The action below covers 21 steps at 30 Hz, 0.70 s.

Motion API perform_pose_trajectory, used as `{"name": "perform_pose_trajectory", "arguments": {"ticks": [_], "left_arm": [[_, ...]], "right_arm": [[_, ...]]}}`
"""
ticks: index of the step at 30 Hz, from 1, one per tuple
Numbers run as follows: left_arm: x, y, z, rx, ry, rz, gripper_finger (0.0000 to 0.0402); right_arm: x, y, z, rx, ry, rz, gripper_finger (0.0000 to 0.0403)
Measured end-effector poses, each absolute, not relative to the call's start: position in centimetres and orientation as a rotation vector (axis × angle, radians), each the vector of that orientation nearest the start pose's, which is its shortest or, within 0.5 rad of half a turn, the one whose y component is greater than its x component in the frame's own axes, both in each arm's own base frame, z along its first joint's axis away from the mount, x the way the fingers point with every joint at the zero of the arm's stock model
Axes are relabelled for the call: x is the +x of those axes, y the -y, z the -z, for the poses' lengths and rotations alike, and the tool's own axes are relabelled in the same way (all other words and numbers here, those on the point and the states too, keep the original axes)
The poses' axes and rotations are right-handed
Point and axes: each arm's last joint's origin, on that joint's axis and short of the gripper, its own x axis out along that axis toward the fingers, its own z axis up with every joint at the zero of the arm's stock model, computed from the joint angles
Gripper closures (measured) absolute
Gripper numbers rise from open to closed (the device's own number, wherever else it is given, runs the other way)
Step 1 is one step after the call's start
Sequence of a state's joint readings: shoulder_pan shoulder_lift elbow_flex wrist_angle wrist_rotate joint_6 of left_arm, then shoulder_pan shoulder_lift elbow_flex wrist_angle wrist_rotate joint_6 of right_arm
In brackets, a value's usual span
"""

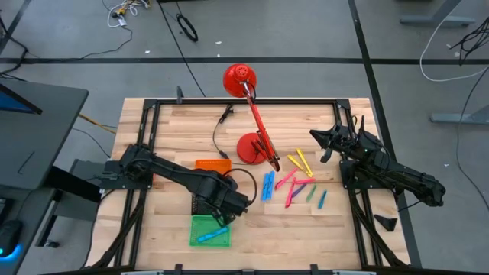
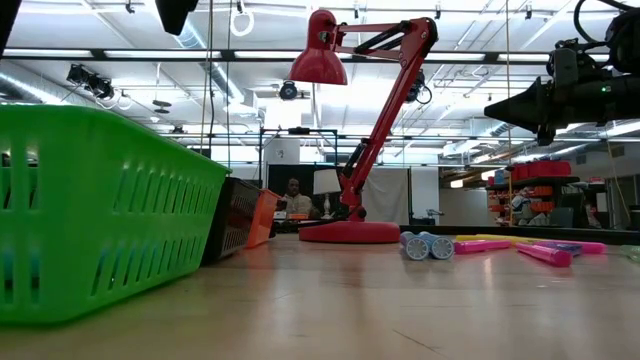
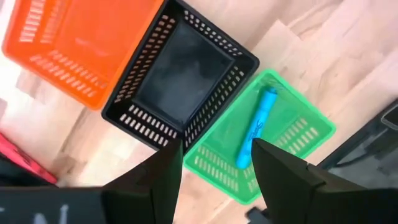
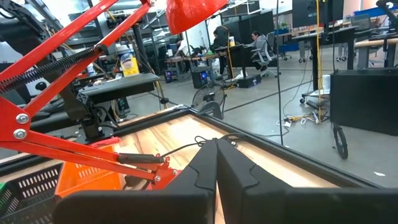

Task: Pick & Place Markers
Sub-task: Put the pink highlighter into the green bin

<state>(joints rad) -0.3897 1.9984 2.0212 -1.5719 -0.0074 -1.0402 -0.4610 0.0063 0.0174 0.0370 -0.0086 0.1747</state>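
Left gripper (image 3: 214, 171) hangs above the green tray (image 3: 305, 121), fingers apart and empty; one blue marker (image 3: 256, 127) lies in that tray just below it. This placement appears complete. Remaining markers (image 1: 294, 182) lie on the surface well off to its side, beside the lamp (image 1: 252, 122). Right gripper (image 1: 317, 136) waits pressed together, raised. Next move: reach across to another marker.

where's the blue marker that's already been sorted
In the high view, the blue marker lies inside the green tray at the table's front left, just below the left end effector.
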Motion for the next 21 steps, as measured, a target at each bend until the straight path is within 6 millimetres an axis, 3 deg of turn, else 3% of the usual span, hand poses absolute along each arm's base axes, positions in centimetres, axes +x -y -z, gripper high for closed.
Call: {"name": "perform_pose_trajectory", "arguments": {"ticks": [6, 14, 21], "left_arm": [[34.8, 13.9, -31.3, -0.577, -1.469, -0.567, 0.0202], [35.2, 11.9, -31.7, -0.578, -1.416, -0.617, 0.0202], [31.7, 9.8, -30.1, -0.535, -1.494, -0.7, 0.0202]], "right_arm": [[8.7, 4.3, -17.3, 0.161, 0.087, 0.447, 0.0392], [8.7, 4.3, -17.3, 0.161, 0.087, 0.447, 0.0392], [8.7, 4.3, -17.3, 0.161, 0.087, 0.447, 0.0392]]}}
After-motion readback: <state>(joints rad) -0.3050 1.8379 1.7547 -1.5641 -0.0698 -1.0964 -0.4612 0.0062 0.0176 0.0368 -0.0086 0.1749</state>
